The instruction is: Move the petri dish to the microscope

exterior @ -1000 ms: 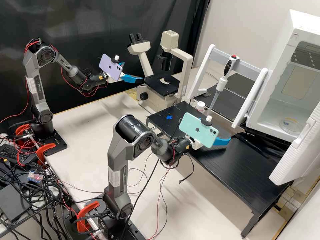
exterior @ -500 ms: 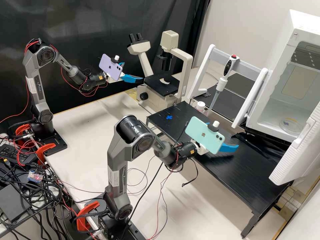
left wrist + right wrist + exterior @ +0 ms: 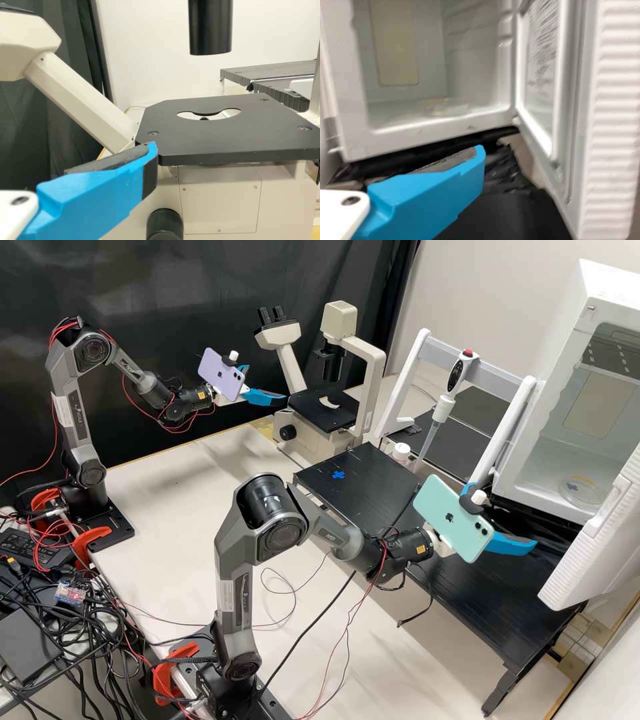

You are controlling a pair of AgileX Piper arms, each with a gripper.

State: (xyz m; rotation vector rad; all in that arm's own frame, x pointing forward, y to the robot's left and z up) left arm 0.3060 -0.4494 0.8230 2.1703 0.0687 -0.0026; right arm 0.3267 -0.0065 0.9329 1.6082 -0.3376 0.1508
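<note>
Petri dish [image 3: 581, 491] sits flat on the floor of the white chamber [image 3: 593, 279], just inside its open front. R pincer [image 3: 513, 507] is outside, open w/ nothing btwn its fingers, held over the black stand [image 3: 467, 587] in front of the chamber; dish is ahead of it, beyond the front lip, near but not touching. In R wrist view the dish is a bit blurred, past the fingertip [image 3: 479, 152], w/ the chamber door [image 3: 612, 120] swung open alongside. L pincer [image 3: 267, 381] is also open & empty, by the microscope [image 3: 313, 430], just off the edge of its black stage [image 3: 220, 142]; it's well apart from the dish, w/ the pipette [image 3: 442, 410] & its rack [image 3: 490, 360] btwn. A blue cross [image 3: 339, 475] marks the stand's end nearer the microscope.
</note>
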